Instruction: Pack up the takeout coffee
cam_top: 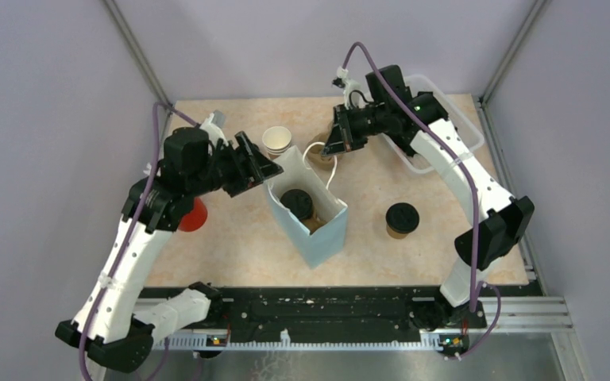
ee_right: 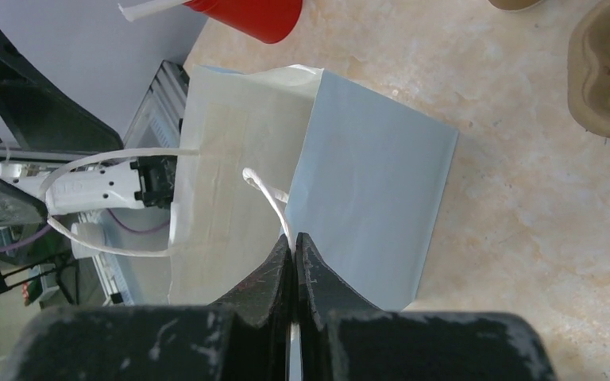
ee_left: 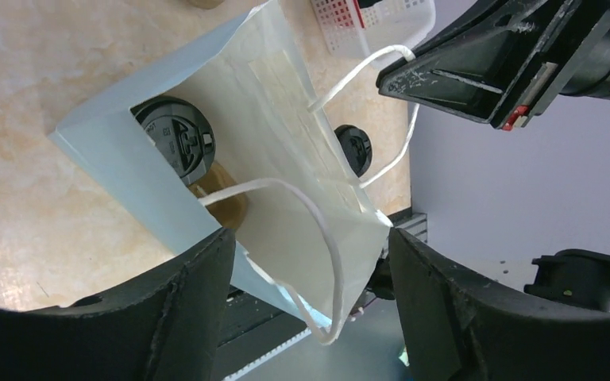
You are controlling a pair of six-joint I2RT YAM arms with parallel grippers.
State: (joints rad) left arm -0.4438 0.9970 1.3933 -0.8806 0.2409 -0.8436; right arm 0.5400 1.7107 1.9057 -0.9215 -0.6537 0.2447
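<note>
One takeout coffee cup with a black lid point(cam_top: 296, 202) sits inside the pale blue paper bag point(cam_top: 318, 234) at the table's middle. In the left wrist view its lid point(ee_left: 176, 139) shows in the bag's mouth point(ee_left: 286, 159). A second lidded cup point(cam_top: 402, 218) stands on the table to the right of the bag point(ee_left: 354, 147). My left gripper point(cam_top: 260, 168) is open at the bag's left rim, and one white handle point(ee_left: 330, 246) hangs loose between its fingers point(ee_left: 183, 302). My right gripper point(cam_top: 333, 149) is shut on the other white handle point(ee_right: 274, 198), above the bag point(ee_right: 373, 182).
A stack of paper cups point(cam_top: 277, 141) and a brown cardboard carrier point(ee_right: 608, 71) sit behind the bag. A red cup of white sticks point(cam_top: 193, 216) stands by the left arm. A clear plastic bin point(cam_top: 461, 127) is at the back right.
</note>
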